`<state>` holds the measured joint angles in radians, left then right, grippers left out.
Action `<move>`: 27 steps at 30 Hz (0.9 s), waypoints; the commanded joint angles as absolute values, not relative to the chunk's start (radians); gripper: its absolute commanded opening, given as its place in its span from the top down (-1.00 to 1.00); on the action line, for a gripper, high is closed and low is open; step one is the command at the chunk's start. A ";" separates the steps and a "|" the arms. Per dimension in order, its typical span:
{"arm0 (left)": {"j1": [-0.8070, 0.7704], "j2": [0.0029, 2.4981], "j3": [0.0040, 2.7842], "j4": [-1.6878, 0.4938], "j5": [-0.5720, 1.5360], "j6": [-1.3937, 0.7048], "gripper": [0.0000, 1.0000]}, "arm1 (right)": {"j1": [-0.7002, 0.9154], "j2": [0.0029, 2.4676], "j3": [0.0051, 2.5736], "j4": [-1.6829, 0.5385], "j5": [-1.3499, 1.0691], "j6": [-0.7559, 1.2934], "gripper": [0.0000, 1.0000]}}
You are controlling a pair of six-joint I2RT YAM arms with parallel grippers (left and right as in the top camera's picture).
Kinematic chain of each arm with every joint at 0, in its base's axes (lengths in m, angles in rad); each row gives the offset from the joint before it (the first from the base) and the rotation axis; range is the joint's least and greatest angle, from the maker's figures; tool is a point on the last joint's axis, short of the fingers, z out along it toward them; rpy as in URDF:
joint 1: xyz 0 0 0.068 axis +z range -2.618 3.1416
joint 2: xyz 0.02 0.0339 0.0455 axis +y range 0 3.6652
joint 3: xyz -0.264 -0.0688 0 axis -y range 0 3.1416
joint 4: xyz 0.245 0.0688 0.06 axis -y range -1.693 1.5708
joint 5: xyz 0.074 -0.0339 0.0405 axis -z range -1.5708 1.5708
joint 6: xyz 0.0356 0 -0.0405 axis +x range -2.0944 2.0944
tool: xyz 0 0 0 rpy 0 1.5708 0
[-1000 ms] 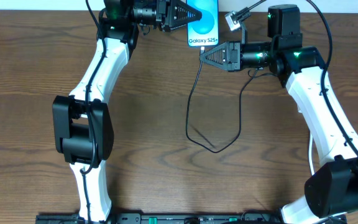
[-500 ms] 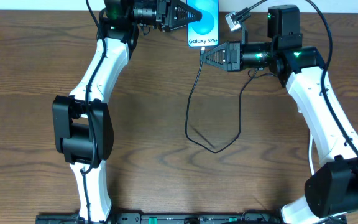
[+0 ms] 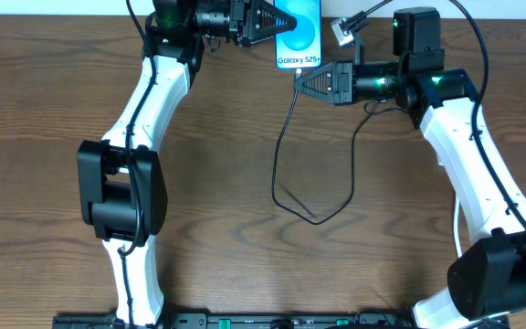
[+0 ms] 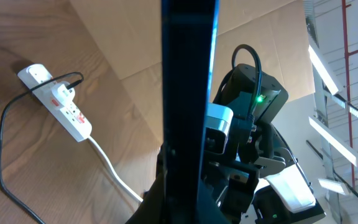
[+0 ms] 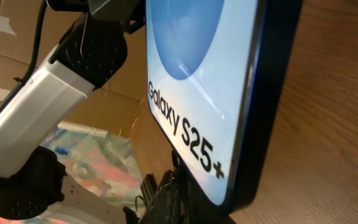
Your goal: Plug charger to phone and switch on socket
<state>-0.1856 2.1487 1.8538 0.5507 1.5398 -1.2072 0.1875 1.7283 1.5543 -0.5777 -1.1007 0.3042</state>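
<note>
Seen from above, the phone (image 3: pixel 301 37) is way up at 12 o'clock by the far edge of the table (image 3: pixel 217 183), and its top end goes out of the picture. Its long side runs from 12 to 6 o'clock. The screen shows to the camera above, and the end with the words "Galaxy S25+" points to 6 o'clock. The left fingers (image 3: pixel 270 22) come in from 9 o'clock and are closed tight on the phone. The phone does not touch the table. Just below the phone's bottom end, the right fingers (image 3: pixel 305 82) point to 9 o'clock and are pinched shut on the top end of the charger (image 3: pixel 276 174). The tip is near the phone's bottom edge, but it is too small to see if it is in. The thin black cable drops toward 6 o'clock, makes a loop in the middle of the table, and climbs back toward 1 o'clock. The socket (image 3: pixel 341 30) lies at 3 o'clock, mostly hidden under the right arm, with a white plug in it. In the left wrist view it lies slanted, and its white lead (image 4: pixel 107 171) trails away. It is crowded at 12 o'clock, where both fingers, the phone and the right wrist camera sit close. Between the two arms the wood opens wide toward 6 o'clock, with only the loop on it.
</note>
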 commanded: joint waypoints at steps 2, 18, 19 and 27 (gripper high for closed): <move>-0.203 2.109 1.869 0.562 1.571 -1.202 0.85 | 0.178 1.728 1.557 -0.572 -1.076 0.318 0.98; -0.204 2.109 1.869 0.562 1.571 -1.201 0.86 | 0.144 1.728 1.557 -0.570 -1.085 0.319 0.98; -0.204 2.109 1.869 0.562 1.571 -1.201 0.86 | 0.142 1.728 1.557 -0.567 -1.087 0.321 0.99; -0.205 2.109 1.869 0.562 1.571 -1.201 0.86 | 0.145 1.728 1.557 -0.561 -1.087 0.321 0.98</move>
